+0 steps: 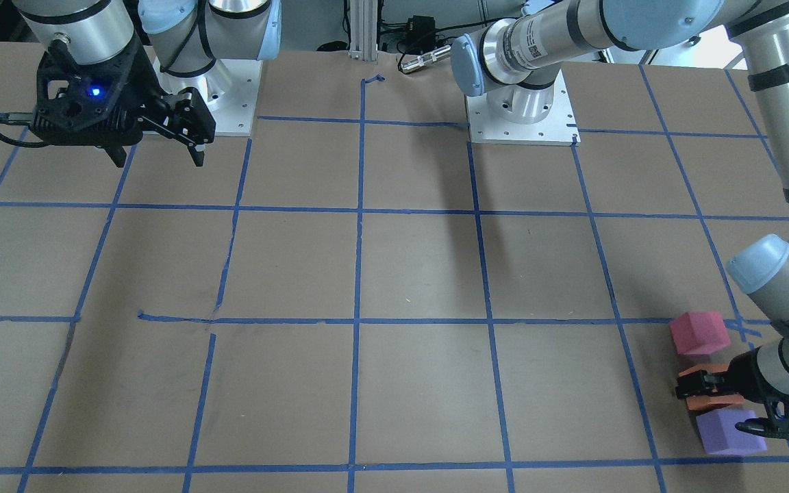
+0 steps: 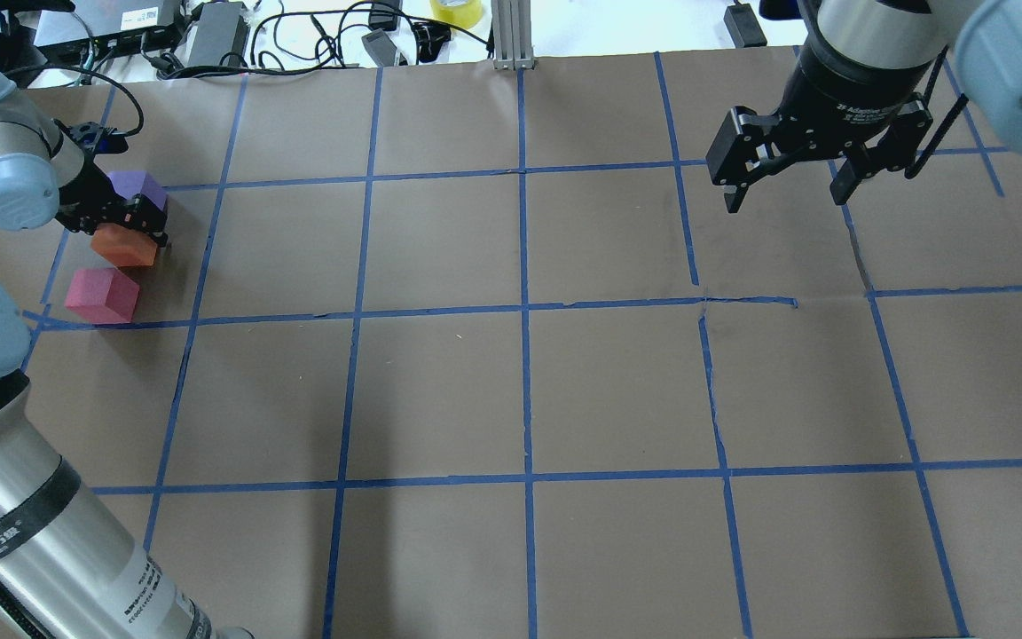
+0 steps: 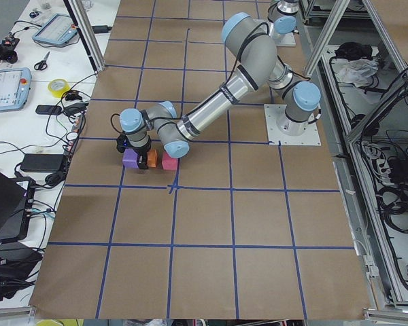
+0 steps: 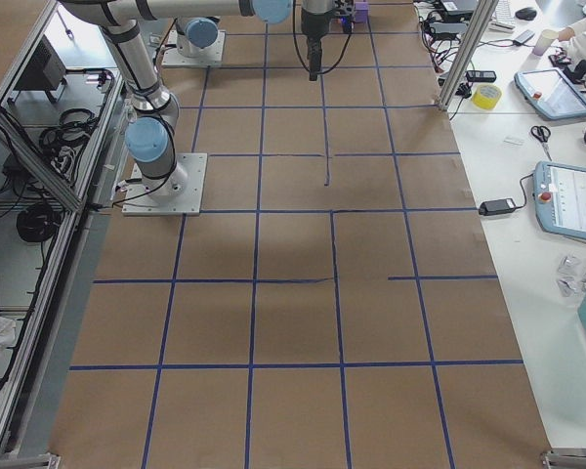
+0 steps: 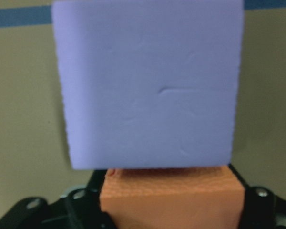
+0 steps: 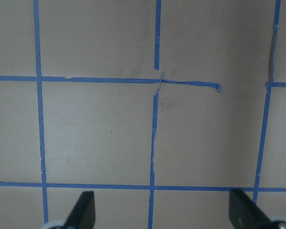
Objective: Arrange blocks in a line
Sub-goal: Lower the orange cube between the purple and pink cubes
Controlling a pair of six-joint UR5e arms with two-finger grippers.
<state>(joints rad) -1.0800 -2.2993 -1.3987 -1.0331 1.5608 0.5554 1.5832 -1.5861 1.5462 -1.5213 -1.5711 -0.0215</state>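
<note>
Three small cubes stand in a short row near the table's left edge. The purple block (image 2: 140, 186) (image 1: 730, 431) is farthest from the robot. The orange block (image 2: 123, 246) (image 1: 709, 402) is in the middle. The pinkish-red block (image 2: 103, 295) (image 1: 699, 332) is nearest the robot. My left gripper (image 2: 125, 226) (image 1: 703, 390) is low over the table and opening around the orange block. In the left wrist view the orange block (image 5: 171, 195) sits between the fingers, right against the purple block (image 5: 148, 86). My right gripper (image 2: 784, 200) (image 1: 159, 161) is open and empty, high over the right side.
The table is brown paper with a blue tape grid (image 2: 524, 311). Both arm bases (image 1: 521, 109) (image 1: 220, 96) stand at the robot's edge. Cables, power bricks and a yellow tape roll (image 2: 456, 9) lie beyond the far edge, by an aluminium post (image 2: 511, 35).
</note>
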